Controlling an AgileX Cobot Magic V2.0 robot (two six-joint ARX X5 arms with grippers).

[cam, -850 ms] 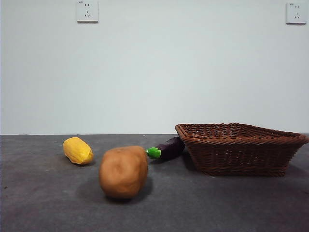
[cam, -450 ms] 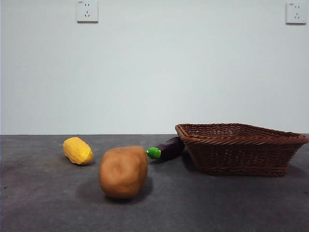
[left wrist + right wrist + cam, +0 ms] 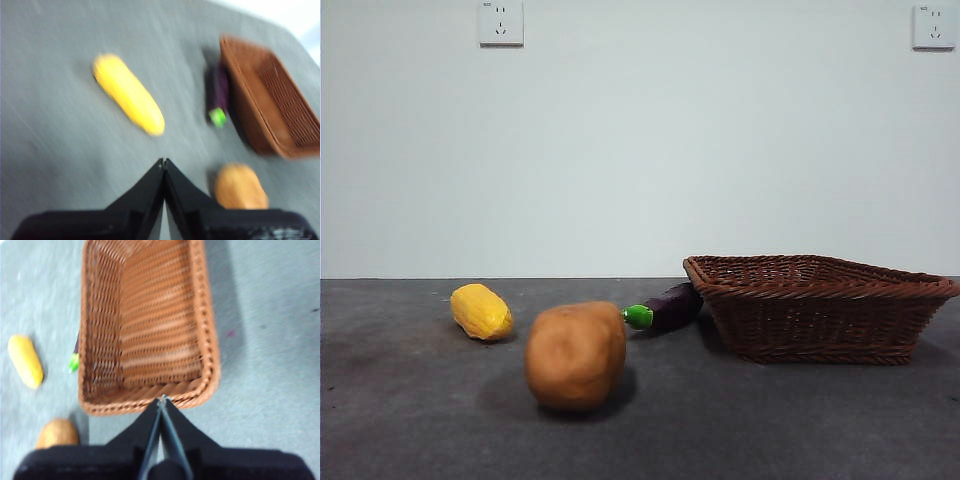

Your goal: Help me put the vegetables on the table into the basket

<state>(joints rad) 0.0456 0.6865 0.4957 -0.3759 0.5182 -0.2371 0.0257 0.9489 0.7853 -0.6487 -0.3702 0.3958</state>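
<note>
On the dark grey table (image 3: 770, 420), the tan-brown potato (image 3: 575, 355) lies nearest. The yellow corn cob (image 3: 481, 311) lies left behind it. The purple eggplant (image 3: 665, 306) with its green cap lies against the brown wicker basket (image 3: 820, 308), which holds nothing. My left gripper (image 3: 164, 162) is shut and empty, high above the table; its view shows the corn (image 3: 128, 94), eggplant (image 3: 218, 95), potato (image 3: 240, 187) and basket (image 3: 272, 97). My right gripper (image 3: 162, 400) is shut and empty high above the table, short of the basket. Its view also shows the corn (image 3: 25, 361) and potato (image 3: 57, 434).
Two white wall sockets (image 3: 501, 22) sit high on the pale wall behind the table. Neither arm shows in the front view.
</note>
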